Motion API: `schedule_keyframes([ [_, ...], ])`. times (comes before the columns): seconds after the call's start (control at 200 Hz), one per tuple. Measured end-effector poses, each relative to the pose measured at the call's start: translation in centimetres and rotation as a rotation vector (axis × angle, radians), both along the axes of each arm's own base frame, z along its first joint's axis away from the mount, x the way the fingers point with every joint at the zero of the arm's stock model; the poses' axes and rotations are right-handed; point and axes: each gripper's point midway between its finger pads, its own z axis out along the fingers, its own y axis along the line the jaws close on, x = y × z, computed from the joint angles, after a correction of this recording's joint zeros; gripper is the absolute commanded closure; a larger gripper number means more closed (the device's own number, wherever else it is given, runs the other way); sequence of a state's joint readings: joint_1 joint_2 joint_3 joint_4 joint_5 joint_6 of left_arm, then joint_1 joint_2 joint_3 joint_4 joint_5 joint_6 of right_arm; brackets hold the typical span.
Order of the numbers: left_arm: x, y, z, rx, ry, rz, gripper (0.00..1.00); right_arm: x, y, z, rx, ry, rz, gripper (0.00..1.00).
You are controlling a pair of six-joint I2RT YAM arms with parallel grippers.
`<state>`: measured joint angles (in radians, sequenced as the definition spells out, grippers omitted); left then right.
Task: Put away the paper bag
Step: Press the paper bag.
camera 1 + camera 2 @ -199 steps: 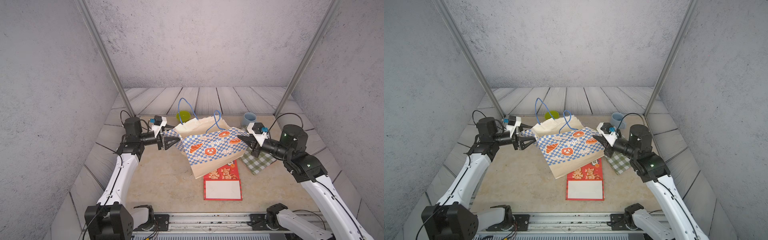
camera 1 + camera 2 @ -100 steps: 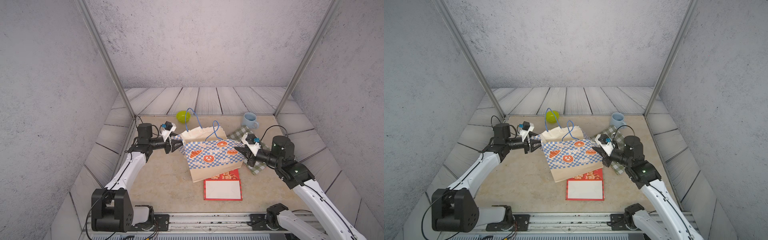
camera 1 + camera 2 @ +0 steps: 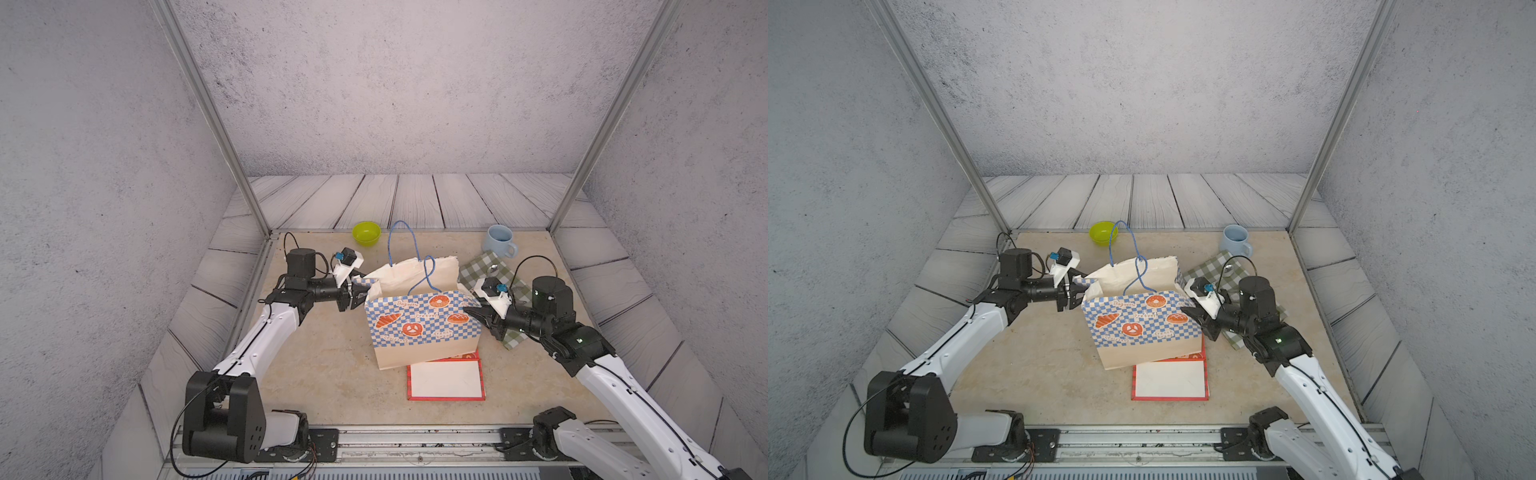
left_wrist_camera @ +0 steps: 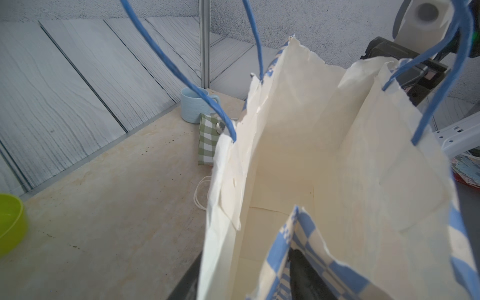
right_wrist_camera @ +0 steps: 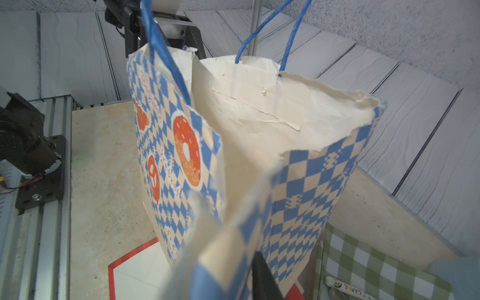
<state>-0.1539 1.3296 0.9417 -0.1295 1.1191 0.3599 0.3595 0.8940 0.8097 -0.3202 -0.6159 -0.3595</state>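
The paper bag point(image 3: 419, 328) point(image 3: 1138, 328) stands upright on the table with its mouth open. It is blue-checked with pastry pictures and has blue cord handles. My left gripper point(image 3: 358, 296) point(image 3: 1074, 293) is at the bag's left end. In the left wrist view its dark fingers point(image 4: 298, 272) show with some of that end's paper between them. My right gripper point(image 3: 482, 322) point(image 3: 1198, 322) is at the bag's right top corner with its fingers parted. In the right wrist view the corner fold lies blurred beside one dark finger point(image 5: 262, 280).
A red-framed white card point(image 3: 446, 380) lies in front of the bag, partly under it. A green checked cloth point(image 3: 486, 270) with a spoon lies to the bag's right, under my right arm. A blue mug point(image 3: 500, 241) and a green bowl point(image 3: 366, 232) stand at the back.
The bag has come down from a tilted, lifted pose and now stands upright on the table. Both arms sank with it. My left gripper closed on the bag's left end. My right gripper's jaws parted.
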Motion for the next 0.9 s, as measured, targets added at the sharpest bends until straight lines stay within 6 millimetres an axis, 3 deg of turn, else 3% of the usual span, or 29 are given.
schedule_keyframes([
  [0.085,-0.3,-0.1,-0.2,0.001,0.014,-0.010,0.49,0.4,0.2,-0.7,-0.008,0.018,0.002,0.61],
  [0.235,-0.8,-0.2,-0.4,0.001,0.029,-0.028,0.49,1.4,0.4,-1.5,-0.017,0.042,-0.008,0.35],
  [0.455,-1.7,-0.5,-0.4,-0.004,0.039,-0.066,0.49,3.0,0.4,-1.9,-0.039,0.030,-0.037,0.16],
  [0.701,-2.7,-1.1,-0.2,-0.013,0.045,-0.118,0.49,3.8,0.2,-1.4,-0.087,-0.021,-0.039,0.09],
  [0.901,-3.3,-1.4,0.2,-0.015,0.039,-0.143,0.50,4.3,-0.3,-0.4,-0.111,-0.041,-0.021,0.14],
])
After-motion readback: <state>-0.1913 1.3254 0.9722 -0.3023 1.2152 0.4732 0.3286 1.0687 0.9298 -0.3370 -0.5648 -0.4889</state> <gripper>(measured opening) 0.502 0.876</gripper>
